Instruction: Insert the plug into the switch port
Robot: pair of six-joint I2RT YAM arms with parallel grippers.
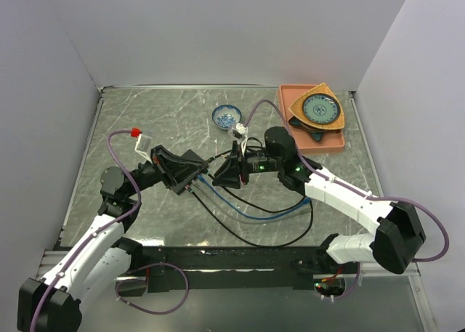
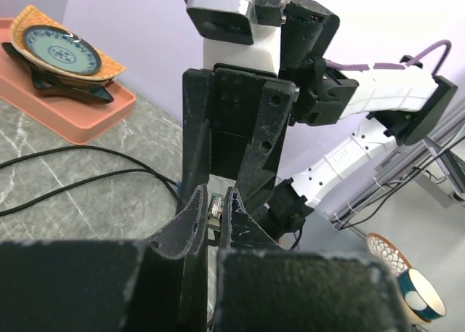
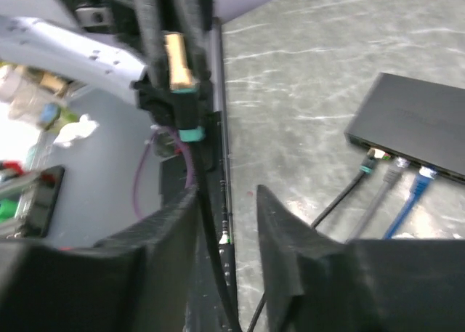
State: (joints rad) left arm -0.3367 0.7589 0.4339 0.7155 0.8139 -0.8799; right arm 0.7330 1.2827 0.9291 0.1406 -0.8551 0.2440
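Observation:
The switch [image 3: 418, 121], a flat black box, lies on the marble table and is partly covered by the arms in the top view [image 1: 193, 158]. My left gripper [image 2: 216, 194] is shut on the plug [image 2: 213, 205], a small clear connector pinched between its tips. In the right wrist view the plug [image 3: 178, 59] shows tan with a teal boot, and its black cable [image 3: 211, 252] hangs down between my right gripper's jaws. My right gripper [image 3: 227, 194] is open, tip to tip with the left gripper [image 1: 203, 171] above the table. The right gripper [image 1: 218, 173] touches nothing that I can see.
Three cables [image 3: 392, 173] are plugged into the switch's front edge and trail across the table [image 1: 254, 212]. A pink tray [image 1: 290, 103] with plates stands at the back right. A small blue bowl [image 1: 227, 115] sits behind the grippers. White walls surround the table.

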